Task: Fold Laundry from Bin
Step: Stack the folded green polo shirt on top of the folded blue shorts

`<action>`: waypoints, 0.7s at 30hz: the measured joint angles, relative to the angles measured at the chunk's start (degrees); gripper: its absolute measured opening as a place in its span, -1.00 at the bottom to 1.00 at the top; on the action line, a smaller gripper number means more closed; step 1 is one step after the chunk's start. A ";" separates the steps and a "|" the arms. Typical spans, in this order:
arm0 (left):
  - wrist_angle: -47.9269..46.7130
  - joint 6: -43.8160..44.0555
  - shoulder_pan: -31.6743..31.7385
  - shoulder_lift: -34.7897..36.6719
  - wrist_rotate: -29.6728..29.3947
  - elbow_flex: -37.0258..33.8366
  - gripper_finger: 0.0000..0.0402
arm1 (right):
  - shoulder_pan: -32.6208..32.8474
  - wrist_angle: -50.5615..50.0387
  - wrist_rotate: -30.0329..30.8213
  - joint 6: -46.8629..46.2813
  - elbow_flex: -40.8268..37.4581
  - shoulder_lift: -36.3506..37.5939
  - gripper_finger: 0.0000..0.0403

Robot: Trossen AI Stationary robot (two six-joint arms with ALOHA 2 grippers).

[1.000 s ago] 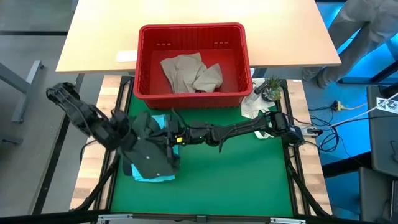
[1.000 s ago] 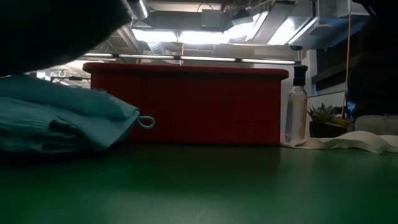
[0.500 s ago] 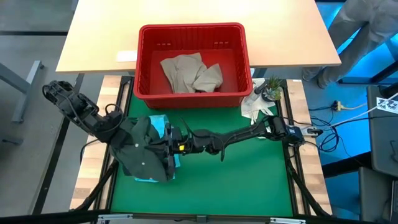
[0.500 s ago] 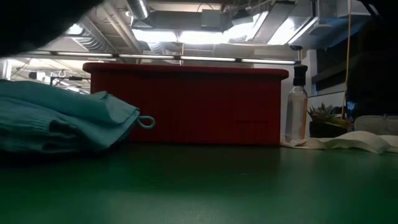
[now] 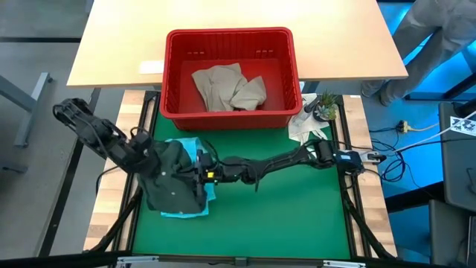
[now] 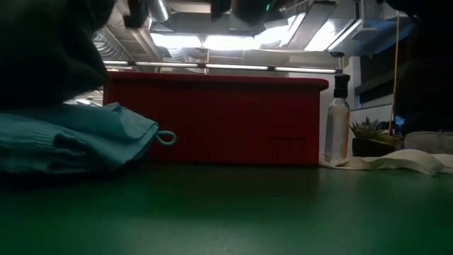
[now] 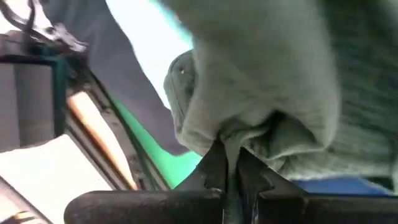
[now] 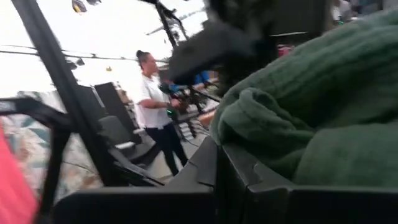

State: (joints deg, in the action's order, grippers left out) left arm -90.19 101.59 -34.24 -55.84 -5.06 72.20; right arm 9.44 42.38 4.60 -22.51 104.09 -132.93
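Note:
The dark olive green garment (image 5: 175,182) hangs bunched between both grippers over the folded light teal garment (image 5: 195,211), which lies on the green mat near the table's left edge and shows in the low view (image 6: 71,138). My left gripper (image 5: 151,158) is shut on the olive garment's left side. My right gripper (image 5: 199,173), reaching across from the right, is shut on its right side. A beige-tan garment (image 5: 227,87) lies in the red bin (image 5: 230,115) at the far side. My left gripper pinches a bunched fold of the olive garment (image 7: 239,134) between its two shut fingers (image 7: 214,165). It comes from the table's left. The cloth bulges beyond the fingertips in several layers, and its lower part sags onto the teal garment. My right gripper is shut on the olive garment's right side (image 8: 267,134), coming level from the table's right. The cloth piles over the fingers (image 8: 205,168) and hides the place of contact. The garment hangs slack toward the left gripper.
A spray bottle (image 6: 338,124), a small plant (image 5: 325,106) and a white cloth (image 6: 396,161) stand at the far right by the bin. The green mat (image 5: 282,216) is bare in front and to the right. A person stands beyond the table in the right wrist view (image 8: 158,109).
Both grippers have kept their hold on the olive garment. It rose a little and shifted toward the table's left edge. Then it came down, and it now hangs lower over the teal garment, which has stayed where it was.

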 joint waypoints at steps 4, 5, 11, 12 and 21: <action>-0.11 -0.01 0.22 -0.52 -3.59 -6.39 -1.00 | -1.78 -0.93 0.35 -0.53 -0.01 -1.08 -0.97; 0.07 -0.01 0.59 -0.73 -4.34 -8.02 -1.00 | -2.16 -1.97 0.35 -1.18 -0.01 -1.08 -0.97; 0.21 -0.25 3.73 -0.82 -12.52 -14.48 -1.00 | -4.06 -7.57 0.37 0.25 -0.01 -1.17 -0.97; 0.23 -0.27 4.39 -0.82 -14.50 -15.20 -1.00 | -4.41 -8.94 0.37 0.34 0.01 -1.17 -0.97; 2.49 0.20 9.35 -0.78 -17.48 -22.93 -1.00 | -6.53 -23.14 4.79 7.90 0.01 -1.17 -0.97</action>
State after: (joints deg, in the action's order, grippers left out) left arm -87.70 101.78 -24.89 -56.62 -22.54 49.27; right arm 2.91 19.23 9.40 -14.61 104.09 -134.10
